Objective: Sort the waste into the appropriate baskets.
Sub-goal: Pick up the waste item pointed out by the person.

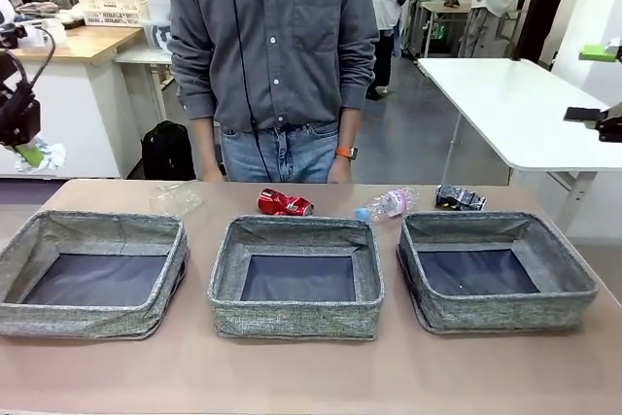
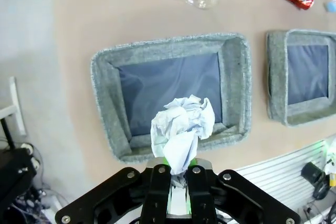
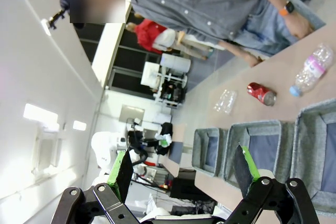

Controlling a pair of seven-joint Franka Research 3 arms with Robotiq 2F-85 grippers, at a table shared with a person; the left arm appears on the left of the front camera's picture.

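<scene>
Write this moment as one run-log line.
left gripper: shut on paper wad, high near left basket | right gripper: open, empty

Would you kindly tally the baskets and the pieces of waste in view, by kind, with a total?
Baskets: 3
Can: 1
Wrapper: 1
Bottle: 1
Plastic cup: 1
Paper wad: 1
Total: 8
</scene>
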